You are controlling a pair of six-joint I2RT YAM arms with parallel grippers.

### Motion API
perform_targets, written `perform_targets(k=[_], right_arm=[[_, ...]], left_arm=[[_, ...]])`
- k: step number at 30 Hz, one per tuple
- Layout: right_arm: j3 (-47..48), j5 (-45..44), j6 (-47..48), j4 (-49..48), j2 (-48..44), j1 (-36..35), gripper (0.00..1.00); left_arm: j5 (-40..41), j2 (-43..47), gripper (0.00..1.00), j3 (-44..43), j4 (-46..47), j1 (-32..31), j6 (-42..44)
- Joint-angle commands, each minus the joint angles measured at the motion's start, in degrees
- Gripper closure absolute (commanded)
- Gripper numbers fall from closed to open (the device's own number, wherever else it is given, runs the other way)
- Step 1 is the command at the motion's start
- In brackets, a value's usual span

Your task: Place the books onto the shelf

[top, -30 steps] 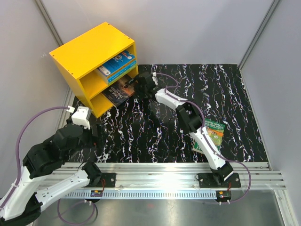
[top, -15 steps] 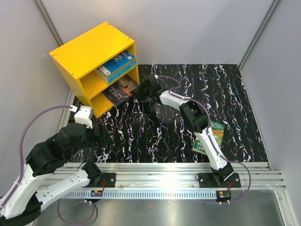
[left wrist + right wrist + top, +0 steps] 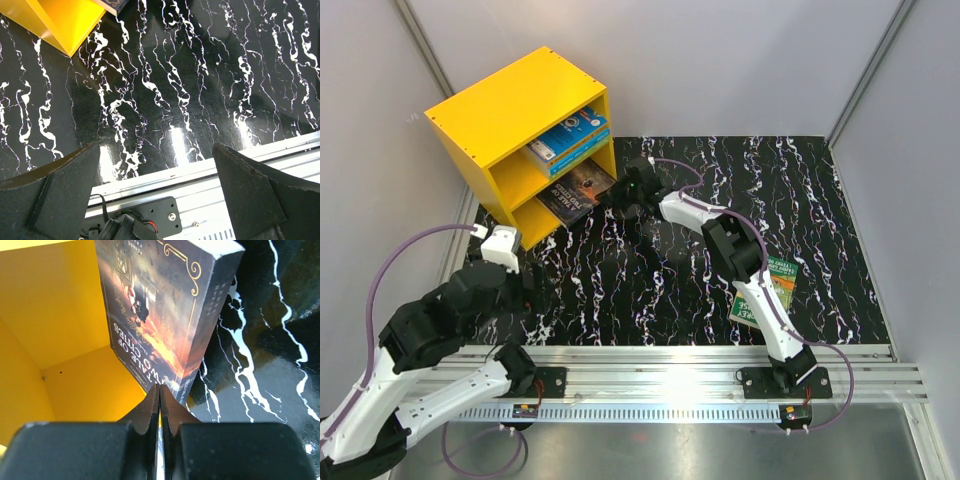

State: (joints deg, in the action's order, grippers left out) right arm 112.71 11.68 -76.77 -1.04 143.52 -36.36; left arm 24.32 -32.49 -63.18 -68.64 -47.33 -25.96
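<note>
The yellow shelf (image 3: 510, 110) stands at the back left. Two blue books (image 3: 568, 135) lie in its upper compartment. The dark book (image 3: 575, 190) with the orange-lit picture lies in the lower compartment, its near end sticking out onto the table. My right gripper (image 3: 623, 195) is shut, holding nothing, just off that end. In the right wrist view its tips (image 3: 160, 392) meet at the dark book's (image 3: 165, 305) near corner, with the shelf's inside (image 3: 65, 315) behind. The green book (image 3: 772, 285) lies flat at the right. My left gripper (image 3: 157, 195) hangs open and empty over the table's near edge.
The black marbled table (image 3: 670, 270) ends at an aluminium rail (image 3: 700, 375) carrying the arm bases. Grey walls close in the back and both sides. The shelf's outer corner (image 3: 60, 20) shows at the top left of the left wrist view.
My right gripper has gone from wide open to shut and sits slightly back from the dark book's end. The left arm has shifted a little, still open.
</note>
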Motion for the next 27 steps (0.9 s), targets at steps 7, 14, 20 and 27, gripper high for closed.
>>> perform_targets(k=[7,14,20,27], right_arm=[[-3.98,1.06,0.48,-4.85,-3.69,-0.12,0.92],[-5.39,1.24,0.75,-5.64,-3.52,-0.20,0.77],[-3.73,1.24,0.57,-5.64,-2.37,-0.12,0.77],[2.60,1.41,0.05,-3.36,1.40,-0.12,0.78]], left_arm=[[-0.06,-0.56,0.01,1.04,3.51,0.13,0.55],[-0.06,-0.91,0.01,1.04,4.04,0.22,0.82],[-0.06,-0.73,0.01,1.04,3.95,0.13,0.91],[0.03,-0.82,0.01,1.04,3.95,0.13,1.08]])
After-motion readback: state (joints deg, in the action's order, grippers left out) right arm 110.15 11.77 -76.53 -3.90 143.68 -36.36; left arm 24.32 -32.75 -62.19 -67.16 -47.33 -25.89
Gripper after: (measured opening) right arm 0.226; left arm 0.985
